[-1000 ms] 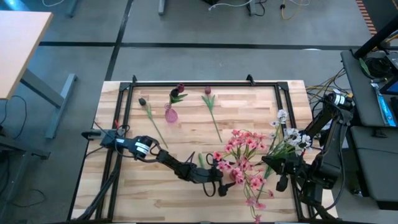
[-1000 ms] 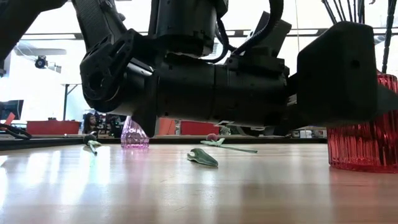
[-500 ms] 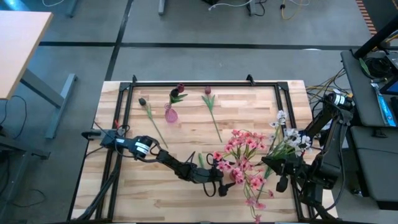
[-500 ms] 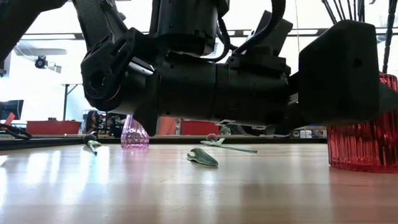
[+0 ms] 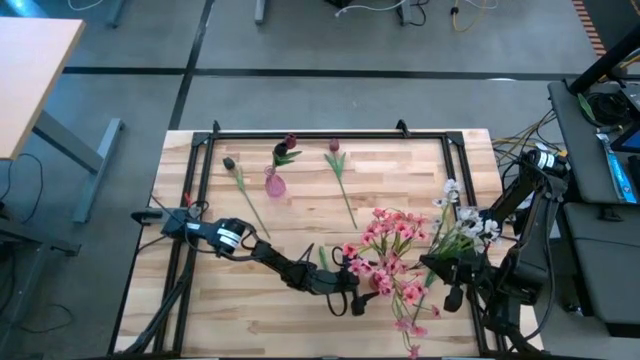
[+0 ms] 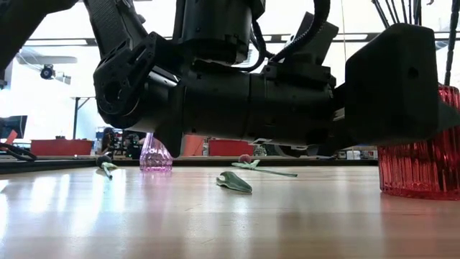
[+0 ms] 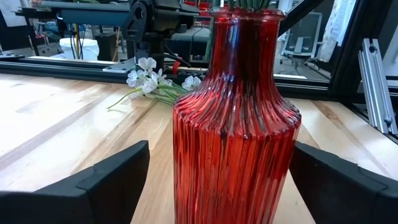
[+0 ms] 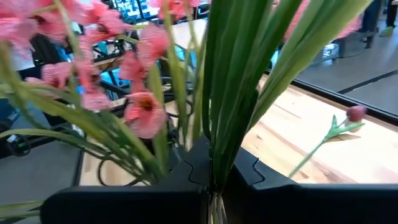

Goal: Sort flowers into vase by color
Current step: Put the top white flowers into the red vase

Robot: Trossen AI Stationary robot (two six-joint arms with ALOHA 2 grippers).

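Table (image 5: pixel 300 215): small vase (image 5: pixel 274 184) and three tulips (image 5: pixel 340 172) at rear; ribbed vase (image 7: pixel 236 124) between left gripper's fingers (image 7: pixel 112 180), front.

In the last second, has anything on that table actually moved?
Hardly anything. The left gripper stays around the red vase, fingers apart on either side, with no visible shift. The right gripper stays shut on a bunch of green stems and has edged very slightly. The small pink vase, the maroon tulips and the loose leaf lie where they were.
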